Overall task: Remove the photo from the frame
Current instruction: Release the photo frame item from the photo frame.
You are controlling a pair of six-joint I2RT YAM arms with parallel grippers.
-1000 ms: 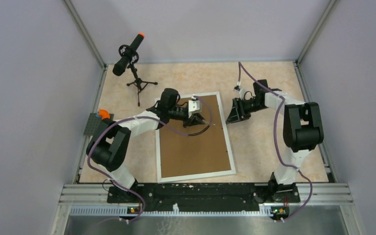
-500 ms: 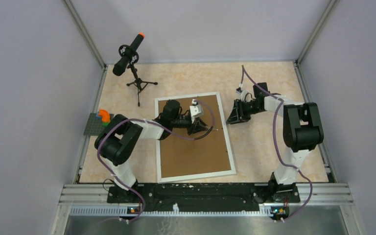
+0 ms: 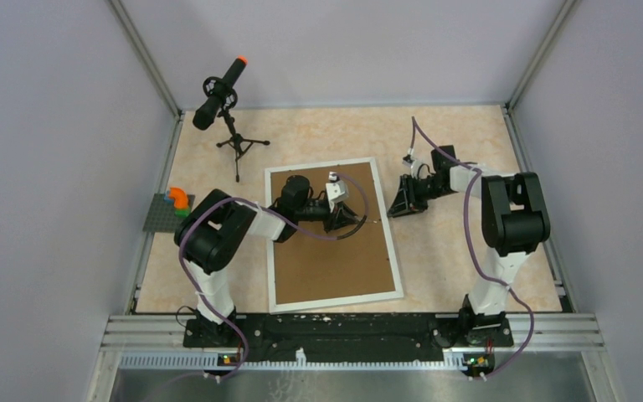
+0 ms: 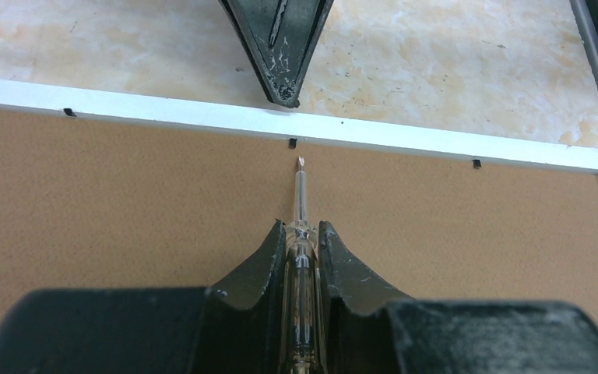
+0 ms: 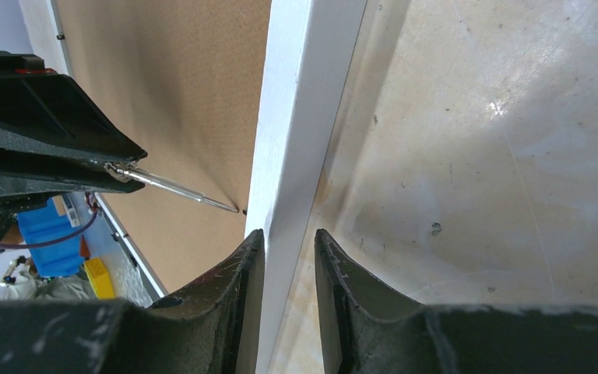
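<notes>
Orange brick pile (image 3: 177, 199): sits on a grey baseplate at the far left edge of the table (image 3: 452, 251), well apart from the work.
Black telescope (image 3: 218, 94): on a small tripod at the far left, away from both arms.
Left claw (image 4: 304, 230): closed tight on the clear handle of a small screwdriver (image 4: 300, 187), low over the brown backing board (image 3: 331, 264). The shaft points rightward across the board.
Retaining tab (image 4: 293, 142): a small black tab where the board meets the right border. The screwdriver tip is just short of it, near but apart and almost in line.
Frame (image 3: 335, 301): flat and face down mid-table, long axis running roughly near to far.
Photo: not visible; judged to lie face down under the board, inside the frame.
Right claw (image 5: 286, 236): at the outer side of the right border, directly opposite the screwdriver. Its fingers are down to a narrow gap and the white border runs into that gap. I cannot tell whether it pinches the border or only braces it.
Deciding relation: the tab lies straight ahead of the left claw's tool, along the shaft's axis. The left arm is nearer the tab, and the right claw faces it across the border.
Likely step: levering the tab clear; the board is not yet lifted.
Risk: the tip skids off the tab and nudges the frame.
</notes>
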